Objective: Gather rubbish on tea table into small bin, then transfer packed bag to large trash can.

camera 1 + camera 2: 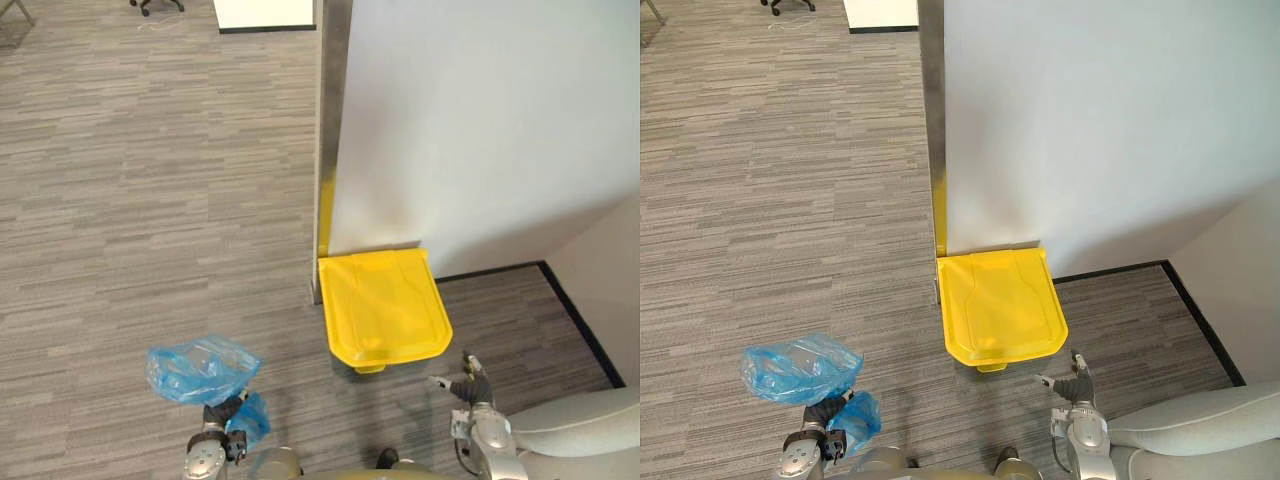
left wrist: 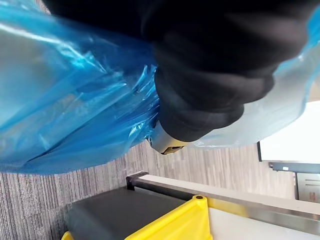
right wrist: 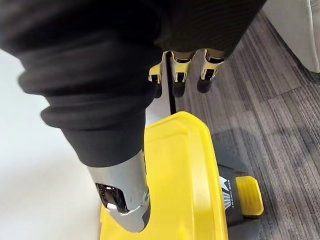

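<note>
A crumpled blue plastic bag hangs over the carpet at the lower left, and my left hand below it is shut on its bunched neck. Close up, the blue bag wraps around that hand. The large trash can stands against the white wall with its yellow lid shut, to the right of the bag and farther from me. My right hand hovers just this side of the can's right front corner, open and holding nothing. Past its straight fingers lie the yellow lid and a yellow foot pedal.
A white wall with a metal corner strip rises behind the can. A pale upholstered seat sits at the lower right. Open grey carpet spreads to the left, with an office chair's base far off.
</note>
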`<state>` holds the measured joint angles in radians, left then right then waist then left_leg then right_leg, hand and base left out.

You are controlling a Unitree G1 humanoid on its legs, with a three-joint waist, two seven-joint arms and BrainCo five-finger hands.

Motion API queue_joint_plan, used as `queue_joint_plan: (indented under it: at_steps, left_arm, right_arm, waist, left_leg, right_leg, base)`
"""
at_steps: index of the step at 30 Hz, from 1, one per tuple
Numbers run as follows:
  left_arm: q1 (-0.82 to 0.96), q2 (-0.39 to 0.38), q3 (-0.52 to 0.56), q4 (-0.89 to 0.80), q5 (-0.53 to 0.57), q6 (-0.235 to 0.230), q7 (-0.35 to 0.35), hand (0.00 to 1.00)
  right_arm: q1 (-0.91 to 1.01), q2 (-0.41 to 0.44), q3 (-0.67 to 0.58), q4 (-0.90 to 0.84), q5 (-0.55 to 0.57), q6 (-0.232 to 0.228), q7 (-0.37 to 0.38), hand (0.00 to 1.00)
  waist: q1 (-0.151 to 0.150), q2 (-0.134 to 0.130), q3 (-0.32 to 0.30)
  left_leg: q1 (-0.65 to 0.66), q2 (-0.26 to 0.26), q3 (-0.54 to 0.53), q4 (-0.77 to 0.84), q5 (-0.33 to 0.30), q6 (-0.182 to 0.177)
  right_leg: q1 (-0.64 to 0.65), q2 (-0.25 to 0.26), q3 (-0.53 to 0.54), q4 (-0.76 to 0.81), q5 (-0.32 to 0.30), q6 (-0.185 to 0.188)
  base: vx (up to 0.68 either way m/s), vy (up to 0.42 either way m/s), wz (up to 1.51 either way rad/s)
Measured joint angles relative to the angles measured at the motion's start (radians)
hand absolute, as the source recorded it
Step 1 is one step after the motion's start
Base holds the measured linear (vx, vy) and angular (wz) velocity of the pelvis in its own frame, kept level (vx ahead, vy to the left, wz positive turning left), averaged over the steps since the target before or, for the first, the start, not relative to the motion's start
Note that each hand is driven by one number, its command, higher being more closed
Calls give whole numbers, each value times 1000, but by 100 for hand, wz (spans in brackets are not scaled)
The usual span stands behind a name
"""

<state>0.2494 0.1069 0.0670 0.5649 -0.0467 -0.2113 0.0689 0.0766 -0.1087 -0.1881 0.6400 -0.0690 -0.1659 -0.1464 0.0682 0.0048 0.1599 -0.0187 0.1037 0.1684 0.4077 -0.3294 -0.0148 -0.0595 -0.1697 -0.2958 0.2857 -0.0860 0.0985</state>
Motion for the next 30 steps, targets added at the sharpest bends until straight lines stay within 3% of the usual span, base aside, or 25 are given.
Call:
queue_joint_plan:
  at_steps: [2,3,4,7,8,9,10,11,12,13,14,15,16,17,18,19,20,22,23,25,30]
  left_arm:
    - [3,6,-20,-66,0,2,1,100]
    - [-5,15,-25,-72,0,1,2,100]
    - [-1,25,-36,-71,0,7,4,100]
    - [-13,37,-45,-71,0,8,7,100]
    - [-50,40,-55,-63,0,9,12,100]
    - [-63,29,-60,-61,0,8,20,100]
    - [-69,29,-64,-66,1,7,23,100]
    - [-121,1,-87,-66,1,10,23,100]
    - [-142,-7,-89,-70,1,9,22,100]
    - [-162,-30,-79,-73,1,3,28,100]
    - [-170,-37,-65,-74,0,-2,37,100]
    - [-187,-24,-48,-71,0,-8,49,100]
    - [-227,-25,-45,-59,-1,-4,57,100]
    - [-235,-29,-52,-54,-1,-3,59,100]
    - [-223,-46,-76,-54,-7,-3,64,100]
    - [-217,-53,-79,-56,-11,-3,64,100]
    - [-199,-64,-75,-67,-12,-5,68,100]
    - [-193,-56,-65,-59,-21,-6,76,100]
    - [-198,-50,-61,-54,-23,-1,86,100]
    - [-195,-45,-60,-54,-24,0,86,100]
    - [-177,-42,-74,-55,-24,-1,85,100]
  right_arm:
    - [5,2,-3,-41,3,10,-10,0]
    - [10,9,-2,-39,4,14,-12,0]
    - [25,20,-2,-38,10,21,-12,0]
    - [32,25,-9,-65,21,22,-26,0]
    - [33,16,-35,-75,25,22,-30,0]
    - [32,10,-46,-76,29,23,-31,0]
    - [31,10,-49,-85,29,24,-36,0]
    - [23,-12,-88,-119,31,26,-53,0]
    - [19,-20,-100,-122,31,26,-56,0]
    - [22,-38,-130,-142,31,20,-60,0]
    - [17,-35,-143,-166,34,19,-64,0]
    - [16,-29,-162,-210,44,21,-76,0]
    - [4,-30,-205,-217,61,29,-96,0]
    - [6,-19,-235,-208,64,39,-106,0]
    - [33,18,-311,-211,76,45,-160,0]
    - [47,28,-332,-222,82,46,-179,0]
    - [66,34,-355,-231,99,45,-207,0]
    - [72,58,-384,-230,104,45,-226,0]
    - [73,70,-399,-227,116,45,-229,0]
    - [93,84,-434,-219,122,57,-237,0]
    - [124,84,-415,-213,139,60,-237,0]
  waist:
    - [-3,2,39]
    - [-4,-3,54]
    - [1,-7,58]
    - [-1,-11,60]
    - [-28,7,63]
    - [-24,23,54]
    - [-14,20,53]
    - [-6,33,109]
    - [-10,18,125]
    - [-17,27,127]
    - [-17,52,118]
    - [-9,64,117]
    - [-9,88,128]
    - [-20,82,128]
    - [-33,59,123]
    - [-33,54,117]
    - [-30,37,91]
    - [-27,23,57]
    - [-32,35,50]
    - [-55,31,47]
    - [-58,44,37]
  left_leg:
    - [59,-14,-17,14,-104,41]
    - [78,-24,-18,29,-124,51]
    - [107,-27,-26,59,-160,57]
    - [154,-27,-48,82,-213,67]
    - [160,-20,-105,89,-225,64]
    - [161,-12,-138,87,-227,56]
    - [158,-15,-152,88,-225,42]
    - [208,-47,-186,49,-181,-8]
    - [225,-74,-199,43,-153,-9]
    - [225,-86,-232,94,-134,-8]
    - [200,-67,-236,139,-138,-10]
    - [146,-50,-238,245,-151,-30]
    - [77,-17,-246,368,-170,-55]
    - [60,-3,-245,392,-172,-63]
    - [48,35,-239,355,-151,-91]
    - [40,54,-237,308,-129,-115]
    - [43,50,-214,311,-121,-118]
    - [6,65,-205,325,-126,-112]
    - [-25,92,-211,331,-126,-113]
    - [-29,88,-204,306,-126,-112]
    - [-42,101,-194,304,-125,-110]
  right_leg:
    - [-162,-70,39,417,-56,-16]
    - [-204,-82,73,511,-78,-9]
    - [-246,-73,88,583,-144,-7]
    - [-361,-8,71,496,-169,-17]
    - [-378,29,57,386,-99,-24]
    - [-330,46,79,336,-39,-33]
    - [-301,45,90,310,-24,-57]
    - [-286,0,102,398,-49,-45]
    - [-313,-27,128,477,-47,-65]
    - [-365,20,175,567,-144,-55]
    - [-342,72,179,507,-184,-69]
    - [-287,116,177,378,-189,-69]
    - [-261,124,109,350,-156,-98]
    - [-238,126,105,337,-156,-98]
    - [-161,112,89,318,-156,-98]
    - [-147,110,85,324,-157,-98]
    - [-170,101,78,380,-158,-97]
    - [-163,152,139,268,-184,-46]
    - [-160,168,129,224,-113,-67]
    - [-158,155,112,216,-113,-68]
    - [-158,149,92,235,-102,-81]
  base:
    - [49,110,11]
    - [119,63,14]
    - [166,22,16]
    - [239,-12,37]
    - [384,-50,83]
    - [408,-45,77]
    - [434,-22,52]
    - [389,-14,49]
    - [413,-82,64]
    - [289,-110,14]
    - [402,-171,-20]
    - [409,-77,-58]
    - [379,-49,-35]
    - [371,12,16]
    - [256,-21,42]
    - [230,2,21]
    - [73,6,-12]
    - [16,28,-26]
    - [-23,67,-7]
    - [-61,49,33]
    - [-119,-21,25]
